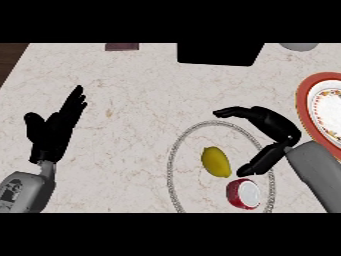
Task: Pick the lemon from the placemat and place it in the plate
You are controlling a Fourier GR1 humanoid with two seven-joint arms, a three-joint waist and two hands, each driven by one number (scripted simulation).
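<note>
A yellow lemon lies on a round pale placemat with a beaded rim, right of centre. A plate with a red rim and flowered border sits at the right edge. My right hand hovers over the placemat, just right of and above the lemon; its fingers are curled loosely and its thumb points down toward the lemon, with nothing held. My left hand rests open at the left, fingers up, far from the lemon.
A red and white cup-like object sits on the placemat just below the lemon. A black box stands at the counter's back, with a small dark item to its left and a grey object at top right.
</note>
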